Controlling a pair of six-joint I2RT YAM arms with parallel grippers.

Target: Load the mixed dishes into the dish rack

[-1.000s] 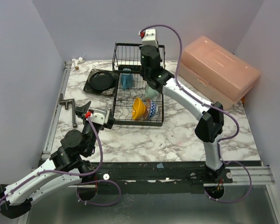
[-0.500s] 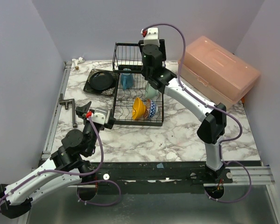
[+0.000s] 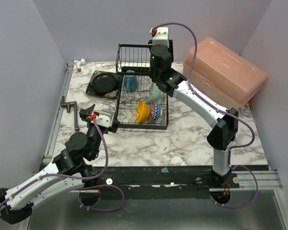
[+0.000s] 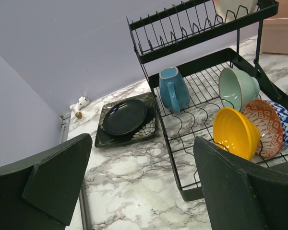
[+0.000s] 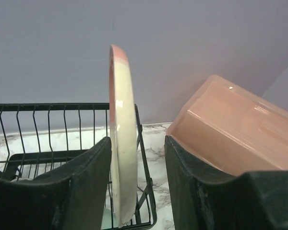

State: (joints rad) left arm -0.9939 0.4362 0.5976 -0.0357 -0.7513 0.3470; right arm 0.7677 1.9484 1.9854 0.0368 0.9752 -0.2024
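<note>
Top external view: over the last second the right arm has lifted and drawn back a little above the rear of the dish rack (image 3: 129,50), and the left arm has not stirred. The right pincer (image 5: 137,141) has opened in that time. Its fingers now stand spread on either side of the beige-pink round plate (image 5: 122,134), with a clear gap on the side of the pink box (image 5: 230,129). The plate stands on edge in the rack's upper tier and looks to be let go, so that dish seems loaded.

The left wrist view gives what the right wrist cannot. The light blue mug (image 4: 175,88), mint-green bowl (image 4: 237,86), orange bowl (image 4: 233,132) and small red-patterned bowl (image 4: 264,127) sit on the rack's lower tier. The black round plate (image 4: 125,116) lies on the black square patterned plate (image 4: 149,132), on the desk (image 4: 134,182) just beside the rack. Those two are likely what remains. The left pincer (image 4: 141,143) hangs spread wide and holds nothing, facing them. Both wrist views show the plate upright.
</note>
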